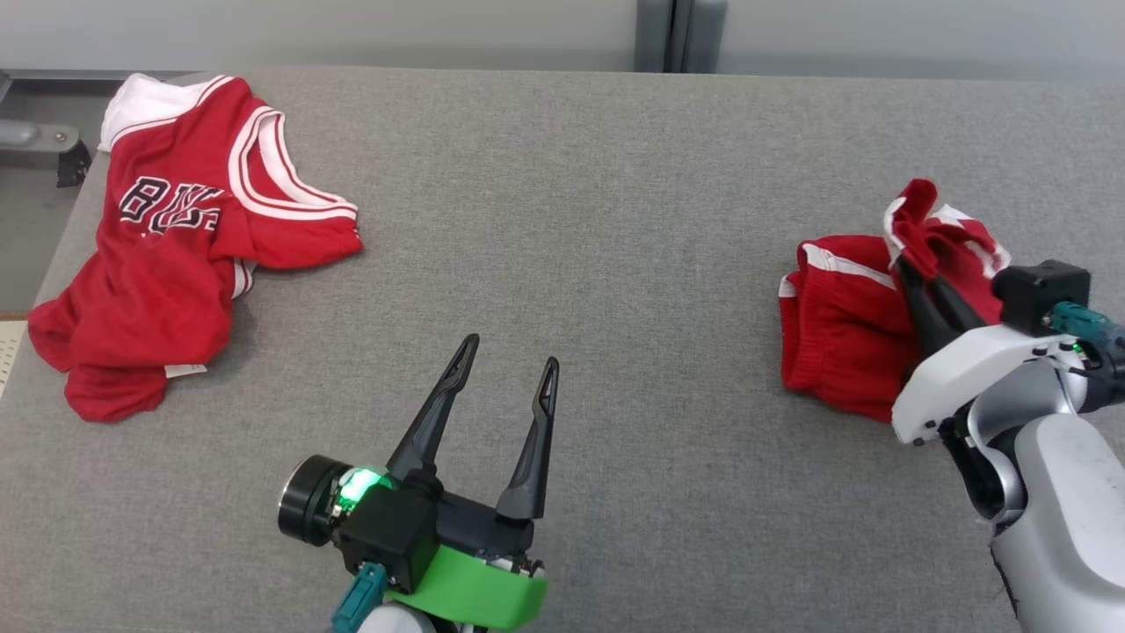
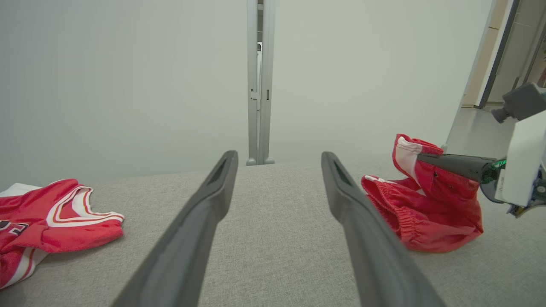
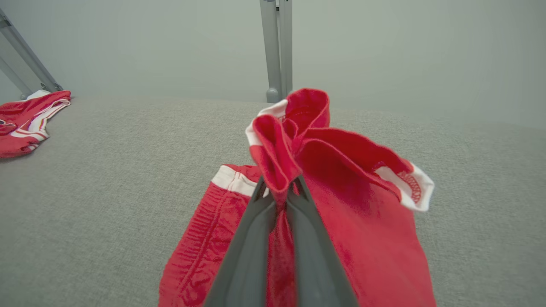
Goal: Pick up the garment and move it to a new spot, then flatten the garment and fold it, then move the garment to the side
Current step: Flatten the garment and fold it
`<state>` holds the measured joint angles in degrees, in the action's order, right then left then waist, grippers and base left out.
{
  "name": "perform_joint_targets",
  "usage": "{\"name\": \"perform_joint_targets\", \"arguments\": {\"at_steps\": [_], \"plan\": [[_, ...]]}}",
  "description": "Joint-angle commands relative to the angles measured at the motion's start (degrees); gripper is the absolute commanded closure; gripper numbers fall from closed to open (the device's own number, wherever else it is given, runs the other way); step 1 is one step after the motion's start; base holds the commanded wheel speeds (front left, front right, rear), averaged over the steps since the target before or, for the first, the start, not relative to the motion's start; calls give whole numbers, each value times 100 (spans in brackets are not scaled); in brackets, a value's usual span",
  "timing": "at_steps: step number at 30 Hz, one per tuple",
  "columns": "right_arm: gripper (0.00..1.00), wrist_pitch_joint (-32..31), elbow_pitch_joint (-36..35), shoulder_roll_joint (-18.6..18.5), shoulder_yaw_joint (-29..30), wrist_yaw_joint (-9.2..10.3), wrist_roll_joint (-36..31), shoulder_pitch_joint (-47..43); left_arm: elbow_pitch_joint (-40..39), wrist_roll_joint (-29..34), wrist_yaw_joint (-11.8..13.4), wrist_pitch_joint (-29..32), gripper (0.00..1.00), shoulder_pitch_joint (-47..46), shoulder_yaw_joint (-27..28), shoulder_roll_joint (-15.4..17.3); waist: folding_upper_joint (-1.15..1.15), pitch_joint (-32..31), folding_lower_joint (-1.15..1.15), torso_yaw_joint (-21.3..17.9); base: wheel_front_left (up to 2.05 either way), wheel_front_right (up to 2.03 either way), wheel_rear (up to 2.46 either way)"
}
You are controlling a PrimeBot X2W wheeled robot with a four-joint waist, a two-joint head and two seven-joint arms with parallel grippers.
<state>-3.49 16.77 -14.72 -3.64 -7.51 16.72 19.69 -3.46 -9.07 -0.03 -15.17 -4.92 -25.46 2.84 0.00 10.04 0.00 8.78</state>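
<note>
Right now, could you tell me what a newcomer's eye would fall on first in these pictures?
The right gripper is shut on a bunched fold of the red shorts at the right of the grey table, that fold raised above the rest. At the left lies a crumpled red jersey with white trim, and the left gripper hangs open between them.

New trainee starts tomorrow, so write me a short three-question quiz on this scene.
1. True or false: the left hand is shut on the jersey.
2. Which garment does the right hand pinch? A) jersey B) red shorts C) neither
3. Fill in: on the table, the jersey lies at the far ____ side.
Key: 1 false, it is open and empty; 2 B; 3 left.
</note>
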Motion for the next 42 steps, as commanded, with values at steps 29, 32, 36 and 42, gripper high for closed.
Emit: {"name": "perform_joint_targets", "arguments": {"at_steps": [29,32,36,42], "plan": [[100,242,-93,-344,160,2,330,-678,-107,-88,56,4,0,109,-61,10,0,8,0,-4,0,0,0],[100,122,337,-412,112,2,367,-397,-95,-92,35,4,0,8,-106,11,0,110,0,101,0,0,0],[100,-32,941,-519,-51,2,520,-38,-66,-138,36,4,0,-59,-152,10,0,215,0,300,0,0,0],[100,-148,1571,-690,-364,2,767,395,-93,-224,100,4,0,-145,-232,10,0,304,0,622,0,0,0]]}}
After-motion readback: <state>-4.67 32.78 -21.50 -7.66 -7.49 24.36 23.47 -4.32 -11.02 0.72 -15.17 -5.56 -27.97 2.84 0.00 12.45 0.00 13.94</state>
